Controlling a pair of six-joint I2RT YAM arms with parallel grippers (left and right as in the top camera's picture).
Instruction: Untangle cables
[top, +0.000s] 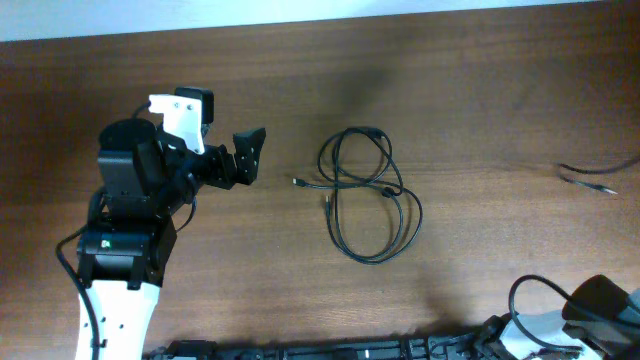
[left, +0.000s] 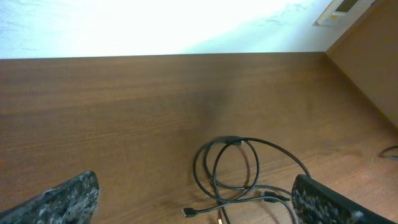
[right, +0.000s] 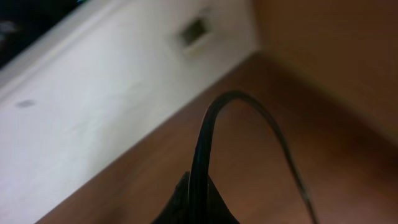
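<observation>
You found the looped cables (top: 384, 190) lying on the desk (top: 480, 90) directly in front of the left claw (top: 252, 157), near it but not touching. The left claw stood fully open and held nothing. The right claw (right: 194, 208) was closed, pinching a single thin black cable (right: 208, 124) that arched up from its tips.

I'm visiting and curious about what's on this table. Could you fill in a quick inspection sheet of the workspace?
Surface: brown wooden table.
Job's things: black cables looped together at centre, small plug ends loose; another cable end at the right edge.
Clutter: nothing seen.
Grippers: left gripper open, empty, short of the loops; right gripper shut on a black cord.
Cables: arm wire by the right arm.
Surroundings: white wall.
</observation>
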